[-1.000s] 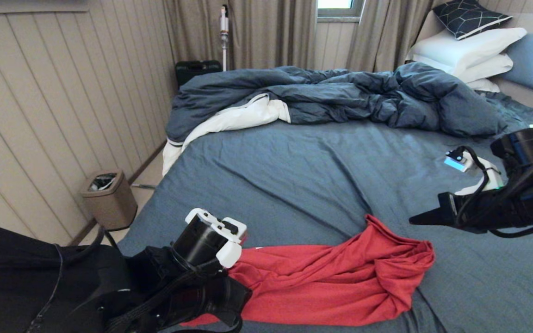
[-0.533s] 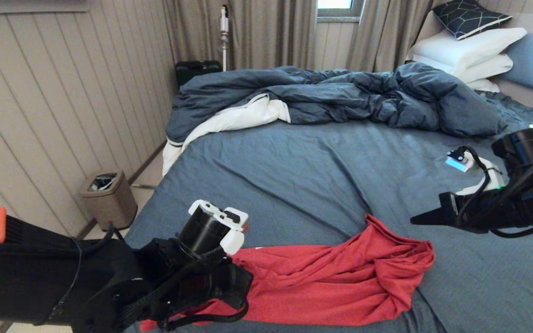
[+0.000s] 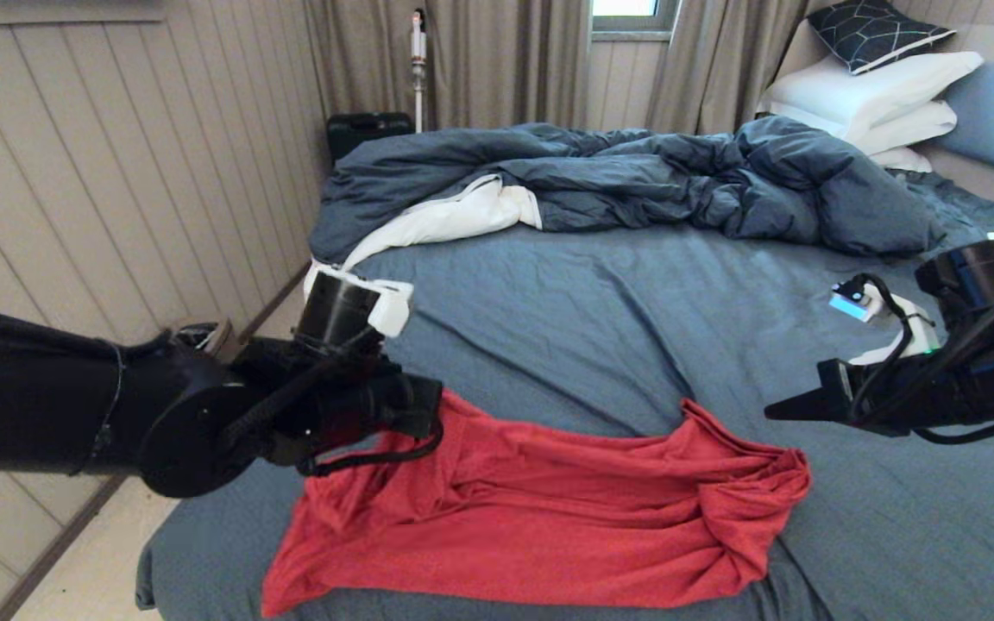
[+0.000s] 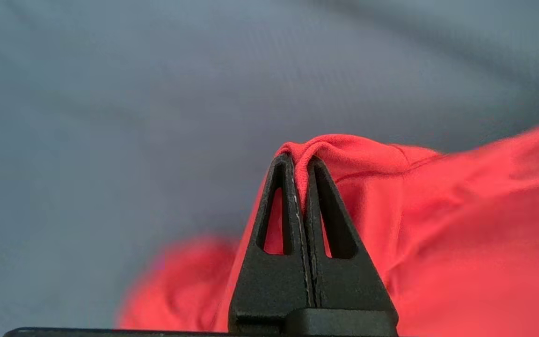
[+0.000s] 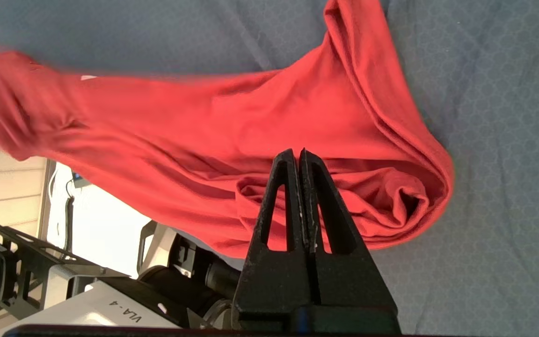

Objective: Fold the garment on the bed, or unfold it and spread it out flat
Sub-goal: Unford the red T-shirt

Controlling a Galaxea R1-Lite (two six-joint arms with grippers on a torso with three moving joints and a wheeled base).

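The red garment lies rumpled across the near part of the bed, its right end bunched in folds. My left gripper is shut on a hem fold at the garment's upper left and holds it a little above the sheet. In the left wrist view the red garment is pinched between the tips of the left gripper. My right gripper hovers shut and empty just right of the bunched end. In the right wrist view the right gripper points toward the garment. No print shows.
A rumpled dark blue duvet with white lining fills the far side of the bed. White pillows are stacked at the far right. A waste bin stands on the floor left of the bed, mostly behind my left arm.
My left gripper has shut on the garment's left edge and lifted it up and away from the near edge, drawing that side out wider. The right arm has not moved.
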